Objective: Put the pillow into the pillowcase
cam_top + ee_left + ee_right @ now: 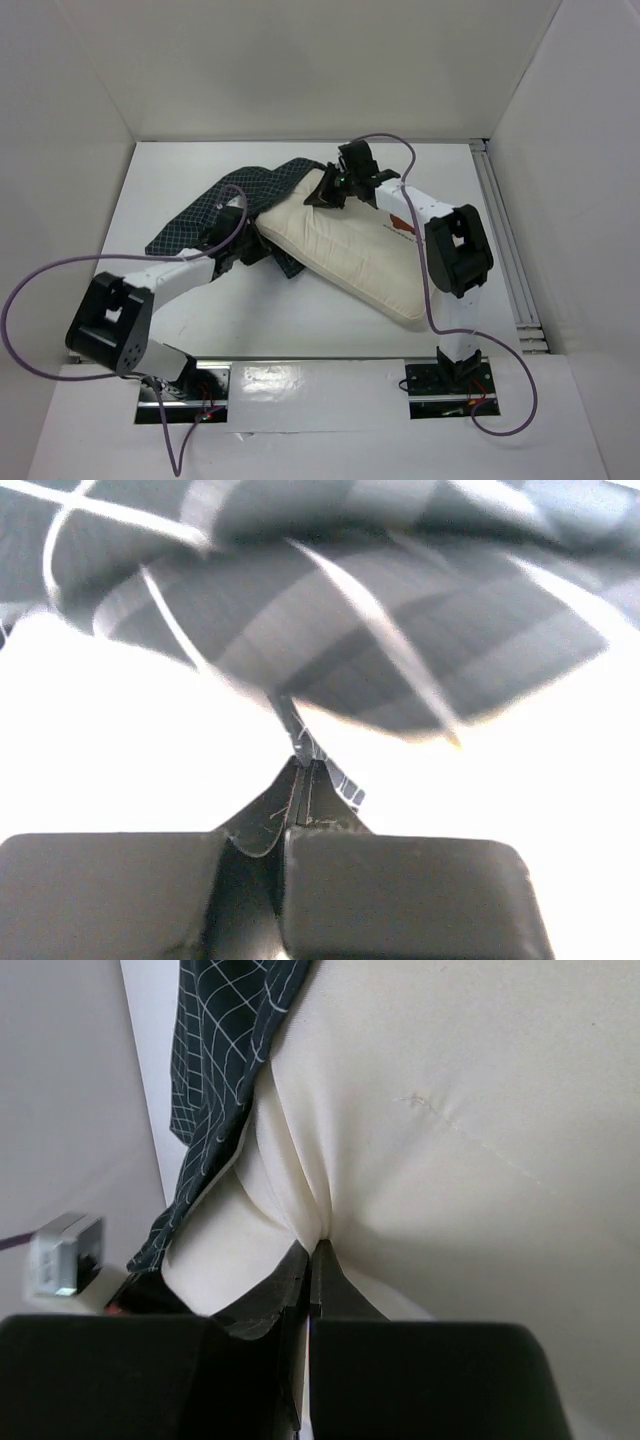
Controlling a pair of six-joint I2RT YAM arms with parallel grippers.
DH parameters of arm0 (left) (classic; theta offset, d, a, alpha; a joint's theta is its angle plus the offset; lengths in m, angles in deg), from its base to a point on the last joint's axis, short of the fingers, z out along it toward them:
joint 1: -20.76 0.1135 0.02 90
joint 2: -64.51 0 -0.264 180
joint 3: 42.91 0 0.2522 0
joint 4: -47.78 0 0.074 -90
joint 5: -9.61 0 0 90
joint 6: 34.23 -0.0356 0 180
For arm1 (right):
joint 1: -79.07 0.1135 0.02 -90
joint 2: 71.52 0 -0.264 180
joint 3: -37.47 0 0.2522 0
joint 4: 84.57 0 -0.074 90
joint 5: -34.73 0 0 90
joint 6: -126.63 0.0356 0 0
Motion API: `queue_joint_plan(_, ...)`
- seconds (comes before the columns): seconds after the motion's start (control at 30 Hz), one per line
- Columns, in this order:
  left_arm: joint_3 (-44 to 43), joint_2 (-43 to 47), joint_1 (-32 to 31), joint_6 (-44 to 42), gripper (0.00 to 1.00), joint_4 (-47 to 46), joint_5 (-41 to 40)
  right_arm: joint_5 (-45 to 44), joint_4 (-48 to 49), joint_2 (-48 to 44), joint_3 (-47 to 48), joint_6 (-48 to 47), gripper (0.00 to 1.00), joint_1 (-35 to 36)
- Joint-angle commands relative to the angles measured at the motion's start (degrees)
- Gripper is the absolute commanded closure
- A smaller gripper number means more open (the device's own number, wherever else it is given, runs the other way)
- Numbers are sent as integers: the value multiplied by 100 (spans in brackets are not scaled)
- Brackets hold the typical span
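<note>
The cream pillow [345,255] lies slanted across the middle of the table, its printed label near the right arm. Its far left corner sits at the dark checked pillowcase [225,208], which lies crumpled to the left. My right gripper [325,190] is shut on a pinched fold of the pillow [430,1140] at that corner, with the pillowcase [215,1050] beside it. My left gripper [243,252] is shut on an edge of the pillowcase [380,620], which hangs above the fingers [400,890].
White walls close in the table on the left, back and right. A metal rail [505,250] runs along the right edge. Purple cables loop from both arms.
</note>
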Motion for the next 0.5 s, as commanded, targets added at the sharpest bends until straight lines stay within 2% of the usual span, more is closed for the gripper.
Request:
queue_joint_plan(0.0,121,808,-32,-186,100,85,123,-146,76,-545,379,-3,100,-86)
queue_joint_plan(0.2,472,1729,-32,-380,100,577,360,-471,-214,-405,582,-142,100,-33)
queue_joint_plan(0.37,938,2478,-541,-450,100,1052,378,-902,-451,-1,705,-337,100,204)
queue_joint_plan(0.47,1062,2908,-735,-389,100,1526,308,-972,-452,53,398,-337,100,309)
